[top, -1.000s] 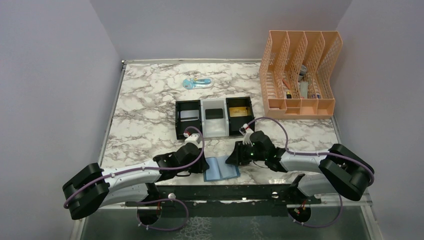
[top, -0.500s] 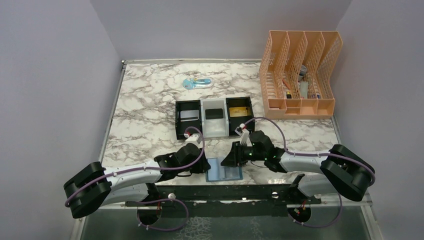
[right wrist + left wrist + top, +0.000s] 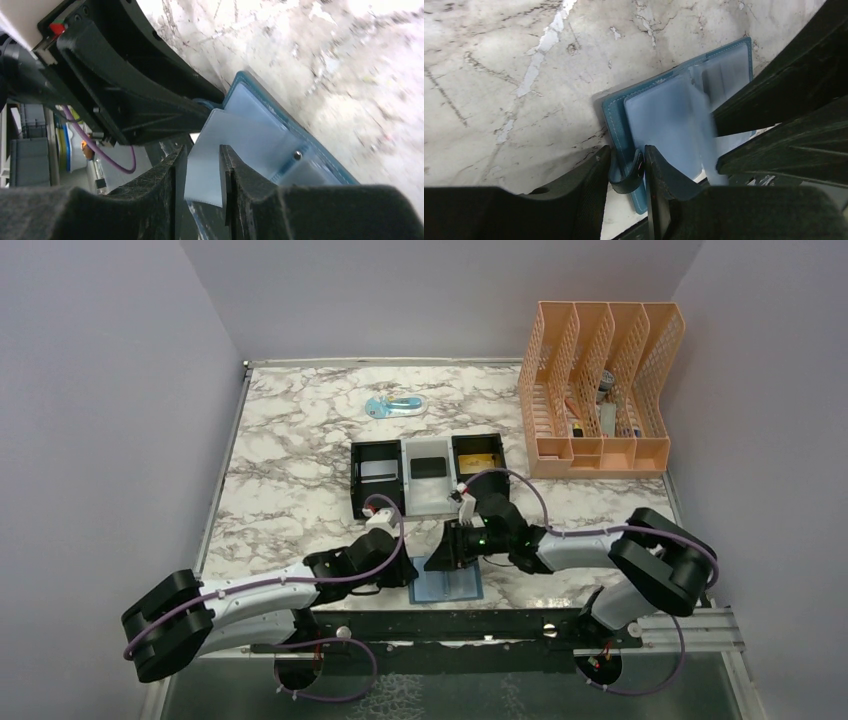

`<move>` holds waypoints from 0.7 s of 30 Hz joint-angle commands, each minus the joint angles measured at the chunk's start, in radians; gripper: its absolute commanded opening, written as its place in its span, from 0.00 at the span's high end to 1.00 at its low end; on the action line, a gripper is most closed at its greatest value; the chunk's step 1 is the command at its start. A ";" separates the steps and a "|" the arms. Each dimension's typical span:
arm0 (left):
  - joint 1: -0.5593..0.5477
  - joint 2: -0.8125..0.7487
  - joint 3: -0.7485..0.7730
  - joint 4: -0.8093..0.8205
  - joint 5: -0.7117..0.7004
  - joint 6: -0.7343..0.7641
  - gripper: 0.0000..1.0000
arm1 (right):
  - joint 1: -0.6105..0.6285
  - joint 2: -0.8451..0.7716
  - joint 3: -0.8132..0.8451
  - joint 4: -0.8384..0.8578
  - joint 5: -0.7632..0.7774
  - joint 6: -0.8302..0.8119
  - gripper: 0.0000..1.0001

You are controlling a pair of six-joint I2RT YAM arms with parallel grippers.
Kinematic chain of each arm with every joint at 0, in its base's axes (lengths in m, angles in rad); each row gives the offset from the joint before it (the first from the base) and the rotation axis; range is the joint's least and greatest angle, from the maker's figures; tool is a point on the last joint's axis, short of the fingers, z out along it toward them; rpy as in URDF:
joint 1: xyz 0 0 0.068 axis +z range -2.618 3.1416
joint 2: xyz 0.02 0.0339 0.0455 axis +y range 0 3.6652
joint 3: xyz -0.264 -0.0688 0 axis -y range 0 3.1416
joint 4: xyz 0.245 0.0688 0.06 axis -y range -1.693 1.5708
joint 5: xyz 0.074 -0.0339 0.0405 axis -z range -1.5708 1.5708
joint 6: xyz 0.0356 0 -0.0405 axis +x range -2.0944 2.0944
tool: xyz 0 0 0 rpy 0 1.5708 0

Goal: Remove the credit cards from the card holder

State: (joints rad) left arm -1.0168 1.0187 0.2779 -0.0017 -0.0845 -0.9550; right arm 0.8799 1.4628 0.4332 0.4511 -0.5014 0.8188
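Card holder [image 3: 664, 115] — nipped by left end effector [image 3: 626, 160].

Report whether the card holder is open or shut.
Open: the card holder lies spread, pale inner sleeves up, one sleeve raised against the right gripper.

On the marble table [image 3: 290, 460] sit a black-and-white tray [image 3: 430, 502], a peach file organizer [image 3: 600, 452] and a small blue object [image 3: 394, 406].

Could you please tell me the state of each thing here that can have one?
card holder: open, lying flat
left gripper: shut on the card holder's strap
right gripper: part open at the holder's pale sleeve
tray: an item in each compartment
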 commanded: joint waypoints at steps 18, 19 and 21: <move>-0.007 -0.265 0.005 -0.240 -0.074 -0.018 0.35 | 0.050 -0.293 0.040 -0.438 0.414 -0.062 0.64; -0.006 -0.261 0.007 -0.231 -0.064 -0.011 0.34 | 0.050 -0.320 0.023 -0.462 0.433 -0.052 0.64; -0.006 -0.251 0.009 -0.214 -0.038 0.009 0.33 | 0.050 -0.381 -0.022 -0.493 0.455 -0.028 0.64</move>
State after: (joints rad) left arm -1.0168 0.7547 0.2760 -0.2478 -0.1764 -0.9863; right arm 0.9234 1.1652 0.4808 0.1169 -0.1860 0.7582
